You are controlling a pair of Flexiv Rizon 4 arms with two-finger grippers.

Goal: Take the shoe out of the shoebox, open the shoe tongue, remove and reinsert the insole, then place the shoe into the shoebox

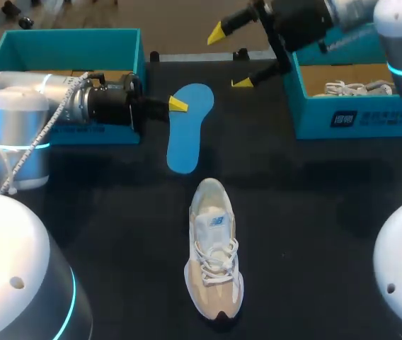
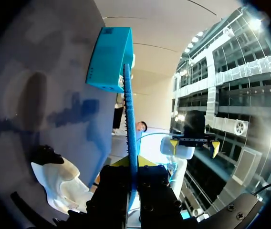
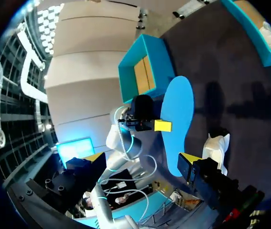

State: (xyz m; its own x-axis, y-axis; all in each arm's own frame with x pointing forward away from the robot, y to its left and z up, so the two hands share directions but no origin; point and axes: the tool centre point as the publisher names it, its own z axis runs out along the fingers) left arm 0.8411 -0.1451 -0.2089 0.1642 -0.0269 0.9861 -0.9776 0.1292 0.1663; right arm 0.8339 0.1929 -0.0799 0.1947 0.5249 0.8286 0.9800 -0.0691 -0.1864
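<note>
A blue insole (image 1: 189, 131) hangs over the table between the two boxes, with my left gripper (image 1: 178, 105) shut on its edge near the wide end. In the left wrist view the insole (image 2: 130, 124) runs edge-on straight out from between the fingers. The beige and white shoe (image 1: 214, 248) lies on the black table nearer the front, toe toward me, its tongue up; it also shows beside the insole (image 3: 178, 119) as the shoe (image 3: 216, 149). My right gripper (image 1: 229, 58) hovers open above the far end of the insole, holding nothing, and shows in the left wrist view too (image 2: 194, 144).
A teal shoebox (image 1: 66, 35) stands at the back left behind my left arm. A second teal box (image 1: 357, 117) at the back right holds another white shoe (image 1: 349, 88). Bare black table surrounds the shoe.
</note>
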